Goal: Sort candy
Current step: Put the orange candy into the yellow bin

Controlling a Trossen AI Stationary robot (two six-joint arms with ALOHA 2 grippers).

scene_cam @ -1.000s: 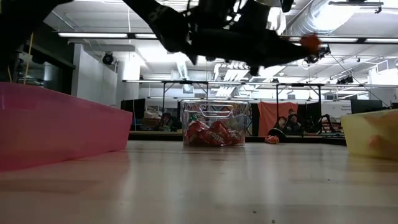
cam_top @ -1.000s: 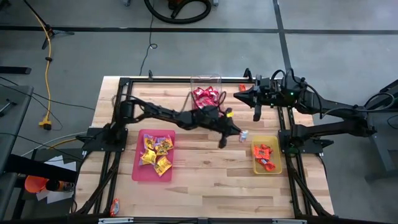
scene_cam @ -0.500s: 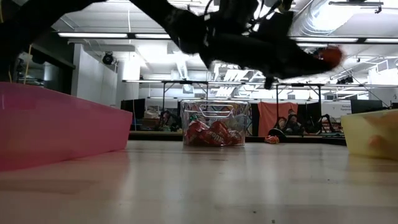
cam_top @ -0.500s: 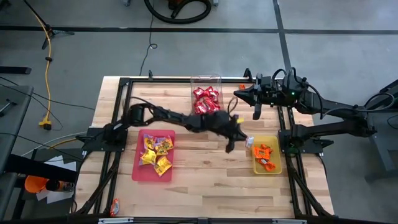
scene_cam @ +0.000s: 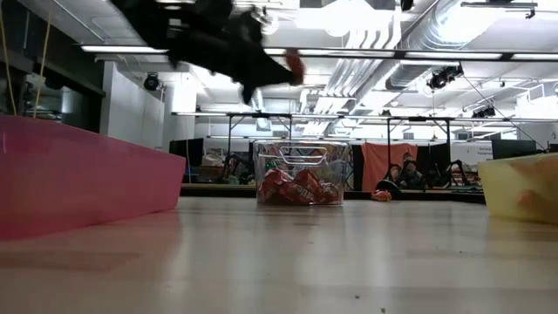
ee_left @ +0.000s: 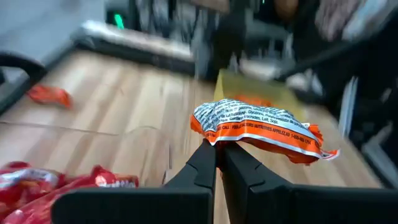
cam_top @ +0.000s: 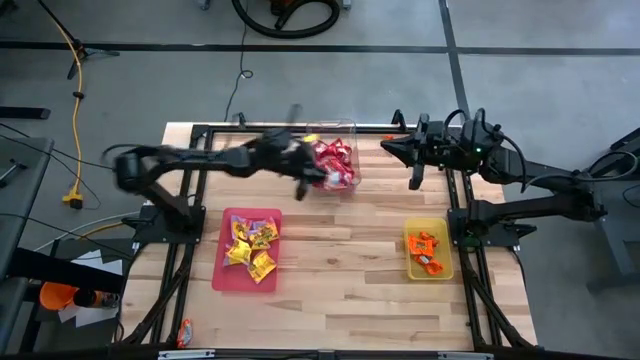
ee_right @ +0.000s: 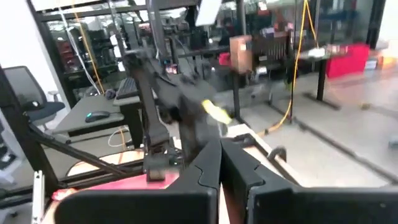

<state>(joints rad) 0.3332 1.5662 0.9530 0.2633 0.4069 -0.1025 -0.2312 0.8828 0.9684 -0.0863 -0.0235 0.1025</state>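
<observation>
My left gripper [ee_left: 219, 148] is shut on an orange candy packet [ee_left: 261, 127] with white print. In the high view it shows as a blur [cam_top: 308, 182] beside the clear tub [cam_top: 333, 130], which holds red candy [cam_top: 333, 160]. The pink tray [cam_top: 222, 270] holds yellow candy [cam_top: 250, 245]. The yellow tray [cam_top: 445, 250] holds orange candy [cam_top: 425, 250]. My right gripper [ee_right: 219, 148] is shut and holds nothing; it hangs level over the far right of the table [cam_top: 385, 148]. My left gripper pinches the orange packet by its crinkled lower edge [ee_left: 217, 138], near one end, between its two fingertips. The fingers come nearly level from the table's left. The packet stretches sideways past the fingers, lifted clear of the table.
A loose red candy [cam_top: 390, 139] lies by the far edge, another [cam_top: 184, 332] off the near left corner. In the low view the tub [scene_cam: 301, 174] stands mid-table between the pink tray [scene_cam: 78, 174] and the yellow tray [scene_cam: 523, 187]. Black frame rails run along both table sides.
My left gripper first reached toward the yellow tray, then swung fast back toward the table's far left, rising, to beside the tub. It has stayed shut on the packet.
</observation>
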